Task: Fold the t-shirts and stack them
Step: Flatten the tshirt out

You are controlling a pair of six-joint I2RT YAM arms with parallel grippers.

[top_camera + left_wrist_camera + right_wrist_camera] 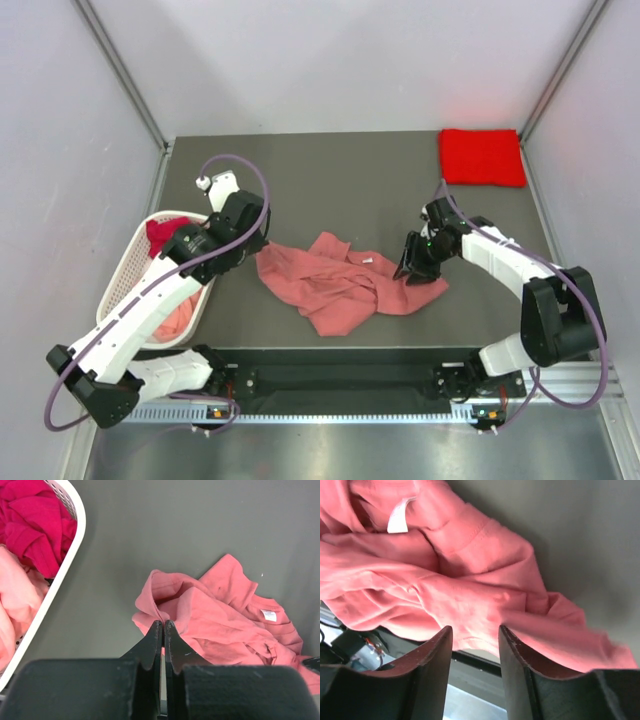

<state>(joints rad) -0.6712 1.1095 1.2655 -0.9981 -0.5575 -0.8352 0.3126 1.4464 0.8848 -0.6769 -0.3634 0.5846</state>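
Basket (125, 268) beside salmon shirt (340, 285) holds crimson shirt (163, 235).

The crumpled t-shirt (340, 285) on the dark grey table (330, 180) is plain salmon pink with a white neck label (268, 615). The folded t-shirt (482, 157) is bright red. The white slotted basket (75, 540) holds a dark crimson shirt (35, 520) and a pale pink shirt (15, 595).
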